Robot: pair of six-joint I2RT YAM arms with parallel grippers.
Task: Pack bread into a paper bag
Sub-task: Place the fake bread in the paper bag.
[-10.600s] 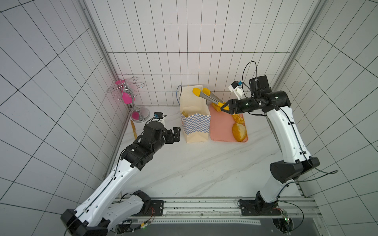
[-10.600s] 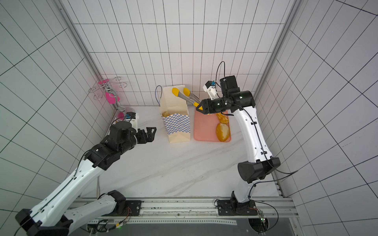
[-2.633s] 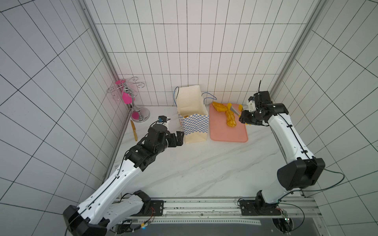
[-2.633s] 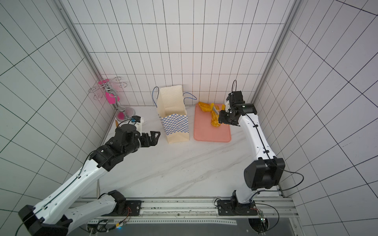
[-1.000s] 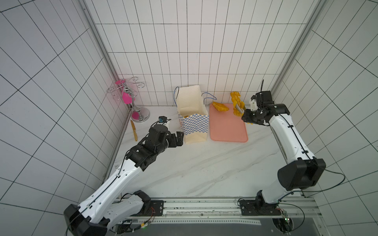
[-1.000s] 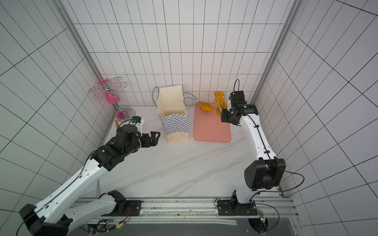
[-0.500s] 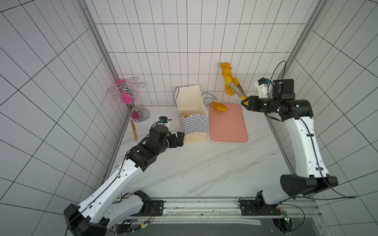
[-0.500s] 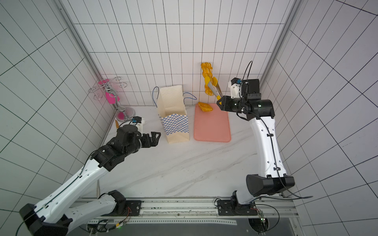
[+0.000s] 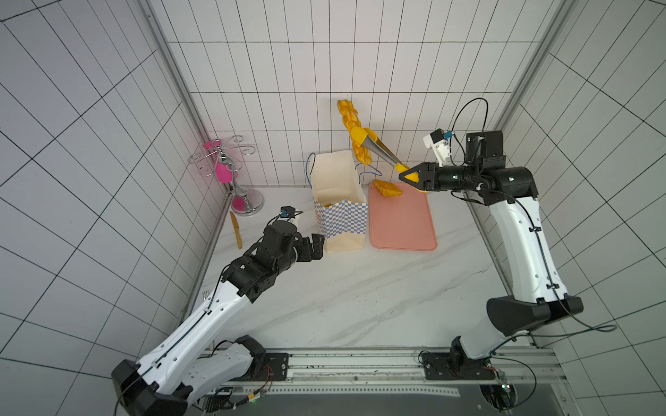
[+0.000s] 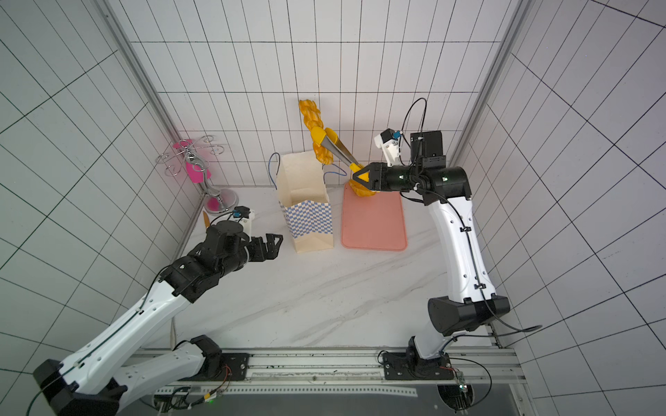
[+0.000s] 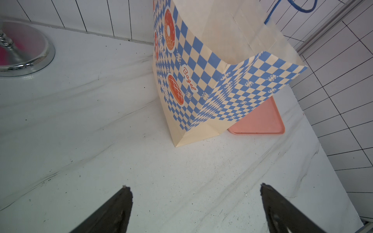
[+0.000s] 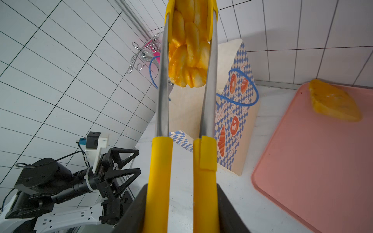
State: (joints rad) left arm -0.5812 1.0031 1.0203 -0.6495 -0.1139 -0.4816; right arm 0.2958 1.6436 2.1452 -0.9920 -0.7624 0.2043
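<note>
My right gripper (image 9: 409, 176) (image 10: 362, 177) (image 12: 180, 193) is shut on the yellow handles of the tongs (image 9: 380, 151) (image 12: 162, 100). The tongs pinch a long braided loaf (image 9: 349, 117) (image 10: 310, 113) (image 12: 187, 50), which hangs high in the air beside the paper bag's far right corner. The paper bag (image 9: 342, 216) (image 10: 310, 219) (image 11: 222, 84) stands upright and open, with a bit of golden bread (image 9: 328, 204) showing inside. One oval roll (image 9: 387, 188) (image 12: 333, 100) lies on the pink tray (image 9: 402, 223). My left gripper (image 9: 313, 245) (image 11: 193, 193) hovers open and empty, well above the table beside the bag's near left corner.
A silver stand with a pink piece (image 9: 230, 169) sits in the back left corner. A thin tan stick (image 9: 236, 225) lies along the left wall. Tiled walls close three sides, and a metal rail (image 9: 360, 374) runs along the front.
The right arm has lifted the tongs with the braided loaf off the tray and carried it left toward the bag. The left arm has stayed put.
</note>
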